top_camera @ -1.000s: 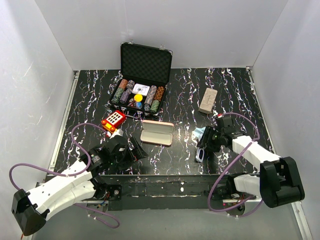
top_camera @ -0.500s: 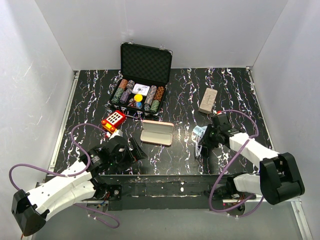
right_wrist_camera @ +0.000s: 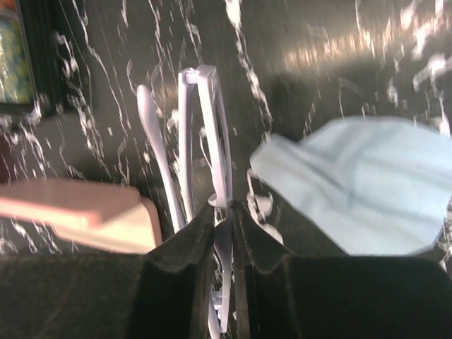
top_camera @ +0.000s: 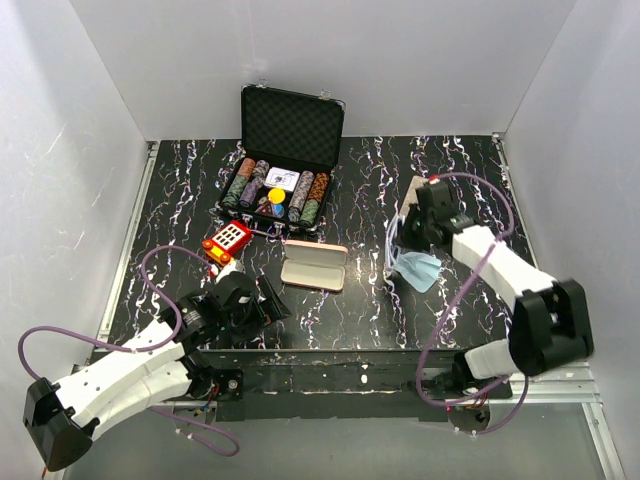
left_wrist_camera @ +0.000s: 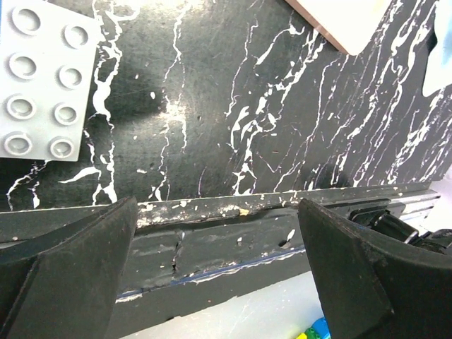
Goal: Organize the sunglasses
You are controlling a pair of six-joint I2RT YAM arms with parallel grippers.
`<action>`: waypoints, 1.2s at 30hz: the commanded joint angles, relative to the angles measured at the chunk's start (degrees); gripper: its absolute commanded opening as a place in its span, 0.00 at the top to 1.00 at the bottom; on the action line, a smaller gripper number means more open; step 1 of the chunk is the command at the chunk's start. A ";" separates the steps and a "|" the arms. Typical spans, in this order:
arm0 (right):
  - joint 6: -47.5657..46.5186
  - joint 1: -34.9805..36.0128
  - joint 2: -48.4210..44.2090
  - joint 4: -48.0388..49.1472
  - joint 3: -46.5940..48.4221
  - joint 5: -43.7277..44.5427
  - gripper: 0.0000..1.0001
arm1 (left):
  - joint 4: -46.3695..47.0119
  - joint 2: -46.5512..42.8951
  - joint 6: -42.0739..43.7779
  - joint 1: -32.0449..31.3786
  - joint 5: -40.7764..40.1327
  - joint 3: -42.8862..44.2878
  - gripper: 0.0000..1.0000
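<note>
Right of centre, my right fingers (right_wrist_camera: 183, 268) pinch slim translucent purple sunglasses (right_wrist_camera: 217, 141) beside a light blue cloth (right_wrist_camera: 353, 183); lower left, my left fingers (left_wrist_camera: 70, 261) hang released.

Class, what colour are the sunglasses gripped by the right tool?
Pale translucent purple sunglasses, clearest in the right wrist view.

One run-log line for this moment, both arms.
left gripper: open, holding nothing | right gripper: shut on slim translucent purple sunglasses, beside light blue cloth | pink oblong case: open, empty
</note>
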 commanded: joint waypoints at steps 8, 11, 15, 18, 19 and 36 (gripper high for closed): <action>-1.10 0.56 28.30 -8.90 27.99 10.13 0.82 | -4.50 0.56 -0.13 0.03 -4.18 3.26 0.02; -0.84 1.17 32.35 -13.65 34.06 12.78 0.79 | -4.32 0.73 -0.13 0.03 -4.27 3.18 0.02; -0.93 2.14 35.08 -14.90 36.45 13.49 0.59 | -3.88 1.17 0.31 0.03 -4.18 3.53 0.02; -0.93 2.14 35.88 -14.55 37.06 12.18 0.54 | -3.88 1.79 0.40 0.03 -4.27 3.79 0.02; -0.93 2.14 35.70 -14.54 37.24 11.91 0.52 | -3.79 1.96 0.48 0.03 -4.27 3.96 0.02; 3.55 -0.05 -6.37 -2.07 -8.60 6.47 0.26 | -0.37 1.35 2.24 0.11 -2.25 3.17 0.02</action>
